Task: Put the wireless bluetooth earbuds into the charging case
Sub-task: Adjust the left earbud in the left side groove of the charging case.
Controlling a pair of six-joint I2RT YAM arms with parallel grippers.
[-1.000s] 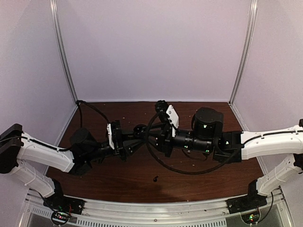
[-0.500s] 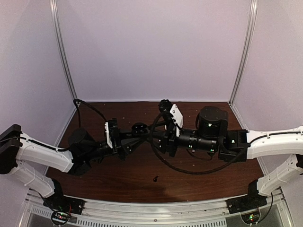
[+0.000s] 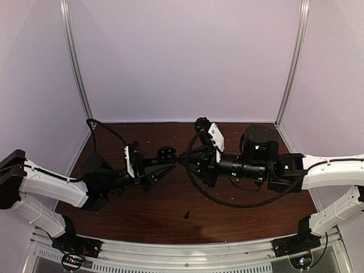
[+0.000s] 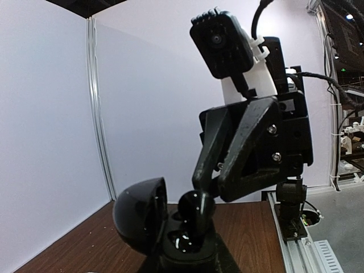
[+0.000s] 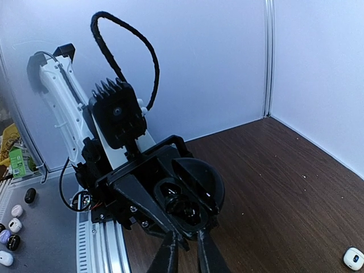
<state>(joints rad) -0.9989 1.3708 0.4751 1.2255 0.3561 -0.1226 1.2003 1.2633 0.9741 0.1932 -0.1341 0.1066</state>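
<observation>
One black earbud resting at the mouth of the open charging case

The charging case [image 4: 187, 250] is black and is gripped by the left pincer [image 3: 166, 164], whose fingers are closed against its sides. It is carried in the air above the bench [image 3: 142, 222]. Its domed lid [image 4: 141, 219] is swung open, to the left of the case's base in the left wrist view.

At the open base of the case, a black earbud [image 4: 196, 206] rests free of the right pincer [image 5: 186, 236], whose fingers are drawn narrow with nothing between them. Whether the bud is fully seated in the case cannot be told. A glossy dark shape is seen inside the case under the bud. It cannot be made out whether that is another bud or only the well.

From overhead, the two pincers are seen pointing at each other with the case between them, the left one to the left of the case and the right one to its right. A black cable [image 3: 200, 193] is looped from the right arm, to the right of the case.

A second black earbud [image 3: 186, 215] lies on the bench, well apart from the case, on the side toward the arm bases and slightly to the right. In the right wrist view a small white item [image 5: 353, 258] lies on the bench far to the right of the case. It is too small to be identified.
</observation>
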